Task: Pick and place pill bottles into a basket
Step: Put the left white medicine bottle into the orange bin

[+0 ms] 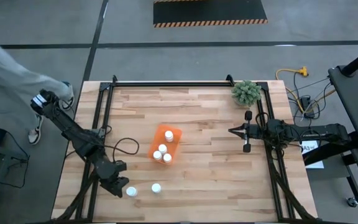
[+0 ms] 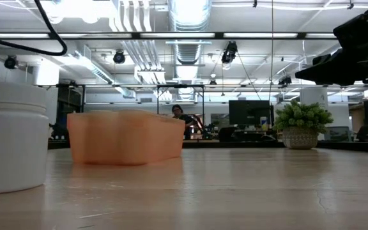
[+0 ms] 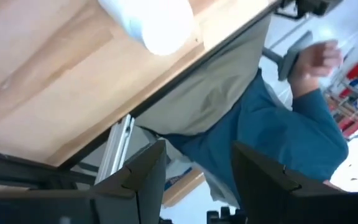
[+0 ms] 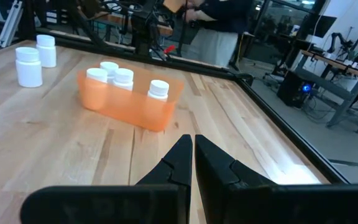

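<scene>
Left claw [image 1: 118, 186] high over the worktop [image 1: 210, 186] at its near-left corner, fingers set narrow, a gap between them, nothing held. In its wrist view one white-capped bottle [image 3: 151, 22] shows ahead of the fingertips, not between them.

Two bottles loose on the worktop: one [image 1: 131, 191] just beside the left claw on the side toward the basket, the second [image 1: 156, 188] a little beyond it along the same line. Both upright, so each long axis is vertical.

Basket [image 1: 166, 143] lies farther off in the same direction, angled up and away from the claw, toward mid-worktop. Four bottles stand in it; wrist view from the right arm shows white caps above the orange wall.

Right claw [image 4: 193, 147] pressed shut, empty, parked at the far right, well apart from the loose pair.

Judgement: left arm is plainly nearer. Nearest bottle sits just off its fingertips; the move turns on widening, sliding sideways and lowering to straddle it.
</scene>
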`<state>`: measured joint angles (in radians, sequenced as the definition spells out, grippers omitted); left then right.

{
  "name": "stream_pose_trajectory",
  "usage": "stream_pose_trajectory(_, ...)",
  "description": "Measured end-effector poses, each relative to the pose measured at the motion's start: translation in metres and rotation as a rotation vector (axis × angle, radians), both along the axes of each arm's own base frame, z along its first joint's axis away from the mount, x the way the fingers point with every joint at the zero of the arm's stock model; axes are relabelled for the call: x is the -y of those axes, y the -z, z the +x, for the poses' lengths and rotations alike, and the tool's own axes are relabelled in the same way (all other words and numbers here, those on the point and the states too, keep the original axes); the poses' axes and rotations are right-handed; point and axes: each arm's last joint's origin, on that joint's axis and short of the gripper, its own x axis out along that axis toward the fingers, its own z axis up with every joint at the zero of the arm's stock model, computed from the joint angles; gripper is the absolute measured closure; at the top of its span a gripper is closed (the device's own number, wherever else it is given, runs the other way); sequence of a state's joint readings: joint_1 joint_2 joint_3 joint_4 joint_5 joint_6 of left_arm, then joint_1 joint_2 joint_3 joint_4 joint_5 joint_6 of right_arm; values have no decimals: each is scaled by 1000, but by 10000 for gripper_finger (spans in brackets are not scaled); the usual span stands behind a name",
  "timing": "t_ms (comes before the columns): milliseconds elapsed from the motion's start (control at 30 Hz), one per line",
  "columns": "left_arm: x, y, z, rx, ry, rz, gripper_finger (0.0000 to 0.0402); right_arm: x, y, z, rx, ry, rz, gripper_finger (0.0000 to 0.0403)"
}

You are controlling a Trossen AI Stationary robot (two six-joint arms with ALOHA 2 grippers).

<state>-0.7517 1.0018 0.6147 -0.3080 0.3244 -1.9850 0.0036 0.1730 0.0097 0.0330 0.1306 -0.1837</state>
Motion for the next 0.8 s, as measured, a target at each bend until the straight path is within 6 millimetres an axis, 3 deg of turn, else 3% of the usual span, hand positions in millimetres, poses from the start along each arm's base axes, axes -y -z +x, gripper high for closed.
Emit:
stream_pose_trajectory(467, -12, 15, 12, -55, -175, 82, 241, 0, 0, 0, 0, 0, 0, 394)
stream_pose_trajectory(800, -10, 25, 19, -80, -170, 119, 241, 0, 0, 0, 0, 0, 0, 394)
